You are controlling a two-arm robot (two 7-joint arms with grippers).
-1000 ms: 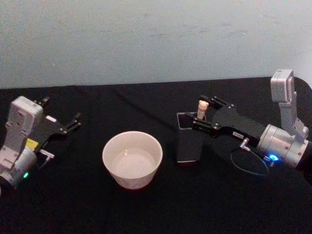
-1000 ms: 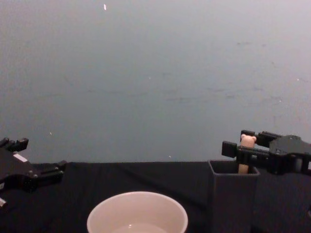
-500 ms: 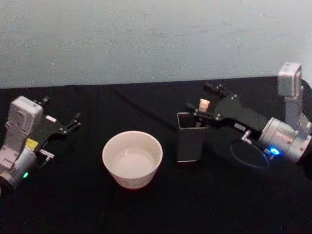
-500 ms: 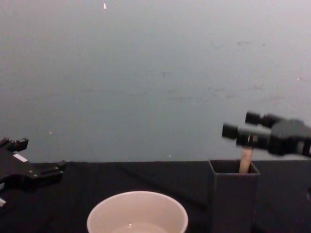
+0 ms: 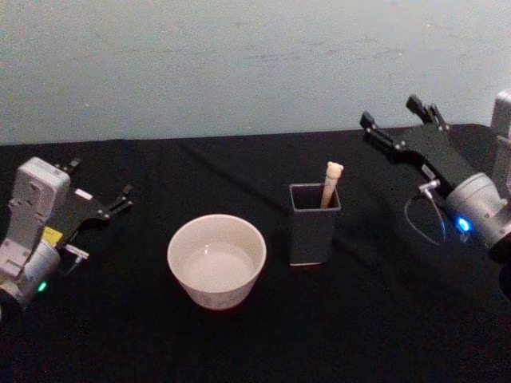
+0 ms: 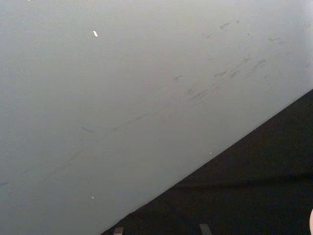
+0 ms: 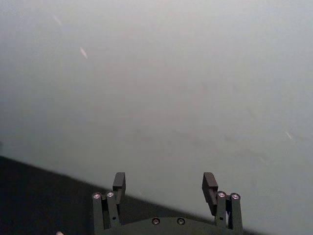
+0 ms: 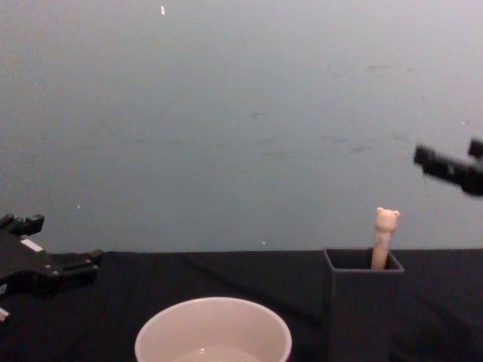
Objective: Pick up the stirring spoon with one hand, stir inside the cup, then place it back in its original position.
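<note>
The stirring spoon (image 5: 329,183) stands in a dark grey square holder (image 5: 313,230), its bear-head handle (image 8: 385,236) poking above the holder's rim (image 8: 362,265). The cream-white cup (image 5: 215,289) sits left of the holder, close to me in the chest view (image 8: 211,324). My right gripper (image 5: 390,110) hovers open and empty, up and to the right of the spoon; its fingers stand apart in the right wrist view (image 7: 165,177) and it sits at the chest view's right edge (image 8: 450,154). My left gripper (image 5: 100,179) rests open at the far left (image 8: 64,241).
A black cloth covers the table (image 5: 239,351), which ends at a pale blue-grey wall (image 5: 239,64) behind. A faint crease runs across the cloth behind the cup toward the holder. Open cloth lies between the cup and the left arm.
The right gripper let go of the spoon's handle, then rose and drew back to the right. The spoon stays leaning in the holder. The left arm has not moved.
</note>
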